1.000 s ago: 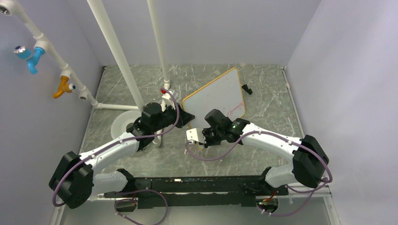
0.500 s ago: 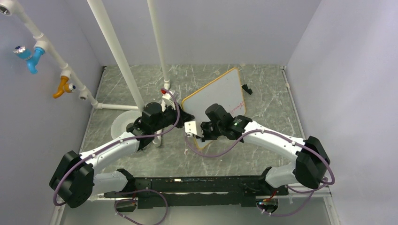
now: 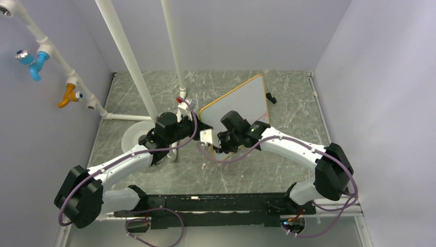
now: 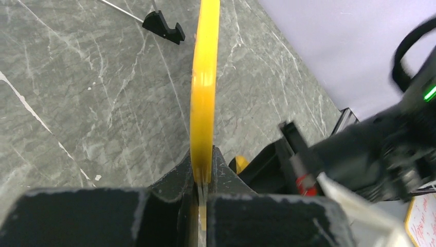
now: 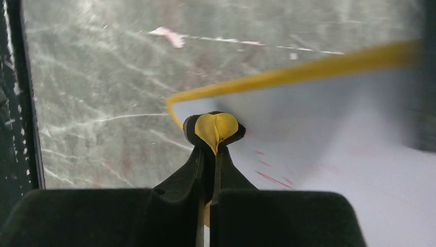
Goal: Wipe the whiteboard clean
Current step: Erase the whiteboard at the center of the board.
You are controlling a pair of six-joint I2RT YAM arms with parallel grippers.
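**benchwatcher:** Grey-green marble tabletop, pale lilac walls, and I'm standing right next to it. So the whiteboard point(image 3: 241, 98) is tipped up mid-table. The left gripper point(image 4: 201, 175) has it by the near-left corner, jaws closed right on the orange-yellow rim.

**dan_k:** And the other arm?

**benchwatcher:** The right gripper point(image 5: 211, 152) is pinched tight on a yellow-and-black eraser block point(image 3: 207, 138). Its wrist cam shows a yellow-and-black nub between the jaws. That arm is the one working the board's face, and it's sitting at the same near-left corner. Can't tell if the block is actually touching the board.

**dan_k:** Which way does it have to go?

**benchwatcher:** From above, the board's long axis runs roughly 7 o'clock to 1 o'clock. Most of the face lies off toward 1 o'clock from the block. On the right wrist cam some faint red marks point(image 5: 270, 179) sit at about 4 o'clock of the tip. My guess is the wipe heads along that axis.

**dan_k:** Can you read any of it?

**benchwatcher:** Nope, the scrawl's too blurry. No brand or label I can make out either.
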